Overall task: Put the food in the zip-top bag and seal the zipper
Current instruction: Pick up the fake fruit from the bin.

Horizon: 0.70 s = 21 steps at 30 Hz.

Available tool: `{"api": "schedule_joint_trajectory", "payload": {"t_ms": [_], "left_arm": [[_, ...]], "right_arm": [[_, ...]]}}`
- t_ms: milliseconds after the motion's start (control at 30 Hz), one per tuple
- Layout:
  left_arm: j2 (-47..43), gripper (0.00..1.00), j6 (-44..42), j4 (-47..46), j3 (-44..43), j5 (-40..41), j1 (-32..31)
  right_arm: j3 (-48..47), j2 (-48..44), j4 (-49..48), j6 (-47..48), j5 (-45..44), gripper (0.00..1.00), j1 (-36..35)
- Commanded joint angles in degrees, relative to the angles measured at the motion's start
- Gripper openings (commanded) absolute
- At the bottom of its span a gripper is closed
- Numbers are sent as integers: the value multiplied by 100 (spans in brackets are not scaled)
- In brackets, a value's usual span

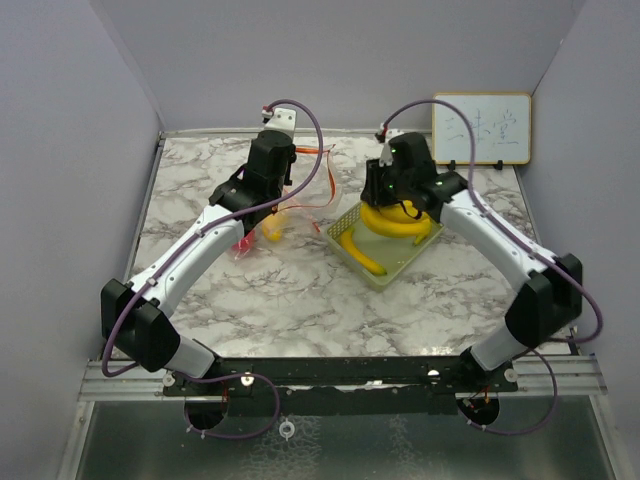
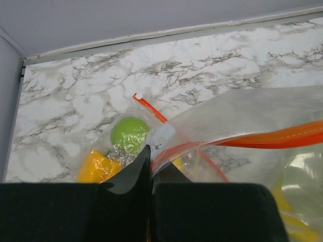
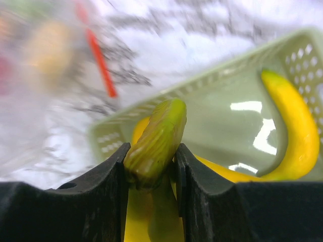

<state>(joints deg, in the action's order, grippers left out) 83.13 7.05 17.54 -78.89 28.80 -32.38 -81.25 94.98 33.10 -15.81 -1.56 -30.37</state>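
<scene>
Right gripper: pinches green-tipped yellow toy banana over green mesh tray; left gripper: clamps clear orange-zippered plastic bag.

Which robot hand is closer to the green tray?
Right. The right gripper is over the tray, pinching the banana by its tip; the left gripper is off to the tray's left, clamped on the bag.

- Zip-top bag: clear film with an orange zipper, its edge being pinched by the left gripper.
- Green apple and orange-yellow fruit: showing through crinkled film beside that pinch.
- Green-tipped banana: being squeezed by the right gripper.
- Second banana: yellow, lying curved in the pale green tray.
</scene>
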Motion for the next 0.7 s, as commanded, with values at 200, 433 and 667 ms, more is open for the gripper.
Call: {"api": "schedule_joint_trajectory", "payload": {"t_ms": [200,433,667], "left_arm": [[366,0,431,764,-803,-724,-14],[528,0,834,911,-1136,-1241,-18],[581,0,1282,900,-1324,-1783,-10]], "right_arm": [[-384,-2284,-1634,-280,3127,10,127],[-162,-2477,-4179,-1921,4567,11,192],[576,-1988,-7771,-4691,5410,11,584]]}}
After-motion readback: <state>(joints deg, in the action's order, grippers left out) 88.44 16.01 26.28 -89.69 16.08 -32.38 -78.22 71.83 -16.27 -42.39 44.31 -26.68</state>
